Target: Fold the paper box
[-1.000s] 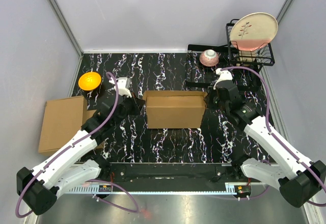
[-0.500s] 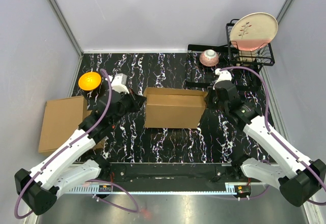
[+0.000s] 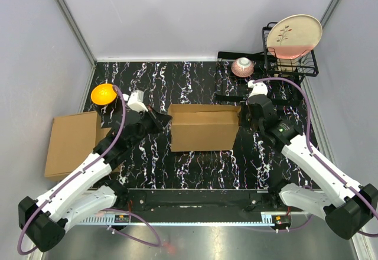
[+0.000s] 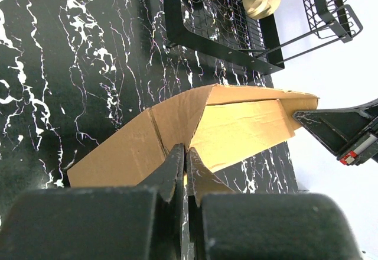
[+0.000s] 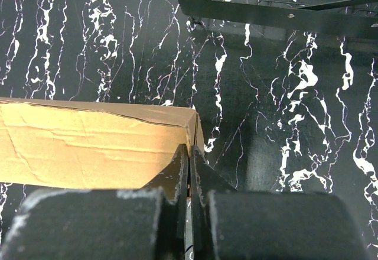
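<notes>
The brown paper box [image 3: 204,129] stands in the middle of the black marbled table. My left gripper [image 3: 159,117] is at its left end, shut on the cardboard edge where two flaps meet. In the left wrist view the shut gripper [image 4: 185,149] pinches that edge of the box [image 4: 242,124]. My right gripper [image 3: 241,117] is at the box's right end. In the right wrist view the gripper [image 5: 190,148] is shut on the right end wall of the box [image 5: 88,148].
A flat cardboard sheet [image 3: 72,143] lies at the left edge, with an orange bowl [image 3: 103,93] behind it. A black wire tray [image 3: 233,77] with a pink bowl [image 3: 243,67] and a rack holding a plate [image 3: 293,35] stand at the back right.
My left arm has swung a little and its gripper has closed in on the box's left end. The box has shifted slightly left, then back right. The right gripper has stayed put.
</notes>
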Tool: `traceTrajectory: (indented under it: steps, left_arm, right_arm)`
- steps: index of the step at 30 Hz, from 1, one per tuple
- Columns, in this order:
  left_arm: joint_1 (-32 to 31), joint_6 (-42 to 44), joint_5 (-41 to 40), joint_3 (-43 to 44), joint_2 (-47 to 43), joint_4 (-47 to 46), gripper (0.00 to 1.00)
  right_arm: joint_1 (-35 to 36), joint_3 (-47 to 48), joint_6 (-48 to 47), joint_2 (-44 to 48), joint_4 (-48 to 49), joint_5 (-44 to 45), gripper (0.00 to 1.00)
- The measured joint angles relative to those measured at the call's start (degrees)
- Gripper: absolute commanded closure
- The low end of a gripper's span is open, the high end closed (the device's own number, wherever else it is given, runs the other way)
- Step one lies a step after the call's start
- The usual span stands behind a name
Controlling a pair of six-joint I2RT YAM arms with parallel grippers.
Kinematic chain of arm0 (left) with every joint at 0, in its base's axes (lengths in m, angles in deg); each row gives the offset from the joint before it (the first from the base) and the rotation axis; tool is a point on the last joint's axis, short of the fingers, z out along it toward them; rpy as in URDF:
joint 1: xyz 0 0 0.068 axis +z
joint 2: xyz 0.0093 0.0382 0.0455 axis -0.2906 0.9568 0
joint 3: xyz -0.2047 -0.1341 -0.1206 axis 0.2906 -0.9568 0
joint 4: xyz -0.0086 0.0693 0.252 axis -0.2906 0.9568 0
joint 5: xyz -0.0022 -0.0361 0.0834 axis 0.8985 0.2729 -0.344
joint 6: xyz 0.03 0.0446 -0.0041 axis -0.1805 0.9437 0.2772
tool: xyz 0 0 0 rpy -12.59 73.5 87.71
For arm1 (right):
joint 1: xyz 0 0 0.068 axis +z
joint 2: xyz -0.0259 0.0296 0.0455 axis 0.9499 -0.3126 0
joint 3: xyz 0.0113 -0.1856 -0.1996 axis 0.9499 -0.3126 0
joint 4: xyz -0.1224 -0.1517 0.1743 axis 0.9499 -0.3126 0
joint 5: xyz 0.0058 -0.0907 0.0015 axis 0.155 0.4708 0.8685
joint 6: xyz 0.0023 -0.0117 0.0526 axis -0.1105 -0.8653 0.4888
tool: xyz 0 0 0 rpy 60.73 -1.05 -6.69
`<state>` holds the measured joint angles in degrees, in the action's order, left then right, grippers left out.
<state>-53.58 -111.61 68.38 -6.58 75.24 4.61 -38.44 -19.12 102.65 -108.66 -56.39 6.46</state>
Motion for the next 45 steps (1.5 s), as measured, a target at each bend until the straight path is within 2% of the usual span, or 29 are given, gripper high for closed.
traceTrajectory:
  steps: [8,22,32,37,40,45]
  left_arm:
    - [0.04,-0.96,-0.04,-0.59,0.00,-0.52,1.00]
    - [-0.72,5.05,-1.86,-5.53,0.04,-3.98,1.00]
    - [-4.66,9.25,-7.85,-6.47,-0.09,-5.77,1.00]
    - [-8.17,11.26,-12.24,-7.02,-0.85,-5.90,1.00]
    - [-9.94,12.31,-13.92,-7.02,-0.83,-5.90,1.00]
    - [-11.45,13.55,-15.78,-7.02,-0.83,-5.84,1.00]
  right_arm:
    - [0.46,0.00,-0.22,0.00,-0.13,0.96,1.00]
    - [1.27,0.00,-0.20,0.09,-0.37,1.01,1.00]
    - [1.92,-0.28,-0.13,0.90,-1.05,1.18,1.00]
    - [2.25,-1.55,0.46,3.13,-1.42,1.11,0.83]
    - [2.40,-1.90,0.85,4.20,-2.84,1.05,0.77]
    - [2.71,-1.97,1.79,5.95,-4.46,1.07,0.76]
